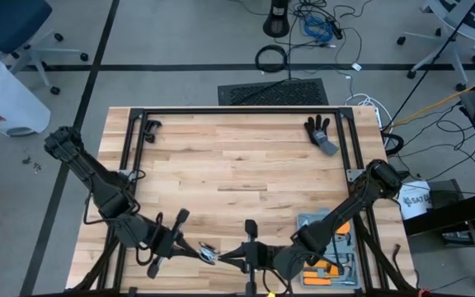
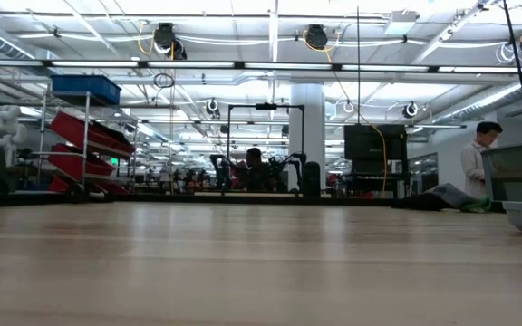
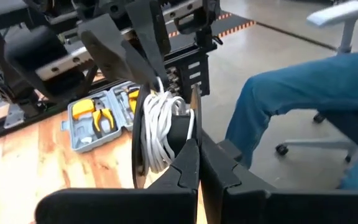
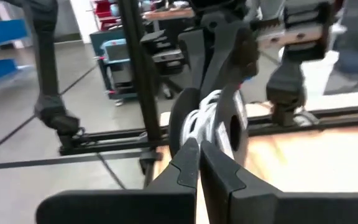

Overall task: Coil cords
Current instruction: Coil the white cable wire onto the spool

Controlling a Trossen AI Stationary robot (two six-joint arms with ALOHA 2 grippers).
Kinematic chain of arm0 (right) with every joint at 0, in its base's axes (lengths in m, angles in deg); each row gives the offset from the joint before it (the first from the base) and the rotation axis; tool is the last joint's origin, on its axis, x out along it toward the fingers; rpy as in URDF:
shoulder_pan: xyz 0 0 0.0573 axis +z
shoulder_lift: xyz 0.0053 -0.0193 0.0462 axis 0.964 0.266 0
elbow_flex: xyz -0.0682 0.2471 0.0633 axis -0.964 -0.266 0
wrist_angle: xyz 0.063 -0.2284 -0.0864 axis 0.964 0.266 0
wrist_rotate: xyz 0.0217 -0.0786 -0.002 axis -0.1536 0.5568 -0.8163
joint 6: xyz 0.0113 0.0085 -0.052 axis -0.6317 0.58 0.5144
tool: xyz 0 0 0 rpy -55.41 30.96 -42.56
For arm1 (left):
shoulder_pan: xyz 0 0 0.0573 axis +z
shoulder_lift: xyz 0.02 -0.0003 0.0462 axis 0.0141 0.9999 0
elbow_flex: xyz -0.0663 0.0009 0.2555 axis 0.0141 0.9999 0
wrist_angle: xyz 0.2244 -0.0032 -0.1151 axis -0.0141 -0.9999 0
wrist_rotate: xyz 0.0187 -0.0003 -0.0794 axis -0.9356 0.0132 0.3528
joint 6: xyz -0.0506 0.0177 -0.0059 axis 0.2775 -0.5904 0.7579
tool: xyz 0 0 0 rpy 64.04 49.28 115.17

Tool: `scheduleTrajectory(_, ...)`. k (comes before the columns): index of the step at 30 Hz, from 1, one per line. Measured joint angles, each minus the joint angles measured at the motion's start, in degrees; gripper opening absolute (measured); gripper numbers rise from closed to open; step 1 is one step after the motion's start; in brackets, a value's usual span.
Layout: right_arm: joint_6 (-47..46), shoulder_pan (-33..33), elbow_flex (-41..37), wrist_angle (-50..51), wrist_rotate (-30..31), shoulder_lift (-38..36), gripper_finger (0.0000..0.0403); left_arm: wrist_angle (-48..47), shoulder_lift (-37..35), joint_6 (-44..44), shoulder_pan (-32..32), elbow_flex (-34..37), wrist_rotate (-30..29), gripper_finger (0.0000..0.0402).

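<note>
The cords are a thin white cord (image 3: 160,124) wound in several turns on a small black reel (image 3: 138,143), which shows edge on in both wrist views. The reel (image 1: 207,250) hangs above the table's near edge, between my two grippers. My left gripper (image 3: 195,146) comes at it from the table's left and is shut on it. My right gripper (image 4: 197,148) comes from the right and is shut on the cord. In the left wrist view the right gripper (image 3: 148,62) shows beyond the reel. The low view shows neither reel nor grippers. My left gripper pinches the rim of one reel side disc (image 3: 194,115) between its two shut fingers, coming nearly level from the table's left. The reel is lifted clear of the table and stands on edge. My right gripper pinches the white cord where it leaves the windings, nearly level from the table's right.
A grey tool case (image 1: 328,247) with orange-handled pliers lies open at the near right. A black glove (image 1: 320,132) lies at the far right corner, and a small black object (image 1: 149,126) at the far left. A seated person's legs (image 3: 303,99) show beyond the near edge.
</note>
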Motion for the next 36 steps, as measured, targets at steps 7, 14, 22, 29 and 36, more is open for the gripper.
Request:
scheduleTrajectory(7, -6.42, -1.08, 0.02, 1.93, -1.11, 0.00, 0.0000, -1.48, 1.06, -4.38, -0.04, 0.00, -1.09, 0.0002)
scheduleTrajectory(14, -10.72, -2.11, 0.02, 3.45, -1.07, 0.04, 0.0000, -3.22, 3.45, -5.73, -0.10, -0.02, -5.38, 0.0002)
scheduleTrajectory(22, -14.67, -2.41, 0.02, 6.24, -1.16, -0.17, 0.0000, -3.79, 4.30, -6.10, -1.60, 0.00, -12.02, 0.0002)
scheduleTrajectory(29, -15.86, -3.72, 0.02, 6.36, -4.20, -1.77, 0.0000, -3.31, 4.28, -7.46, -3.03, 0.00, -15.50, 0.0002)
scheduleTrajectory(36, -18.43, -4.82, 0.02, 4.70, -3.38, -1.79, 0.0000, -1.03, 4.66, -8.38, -3.45, 0.00, -21.33, 0.0002)
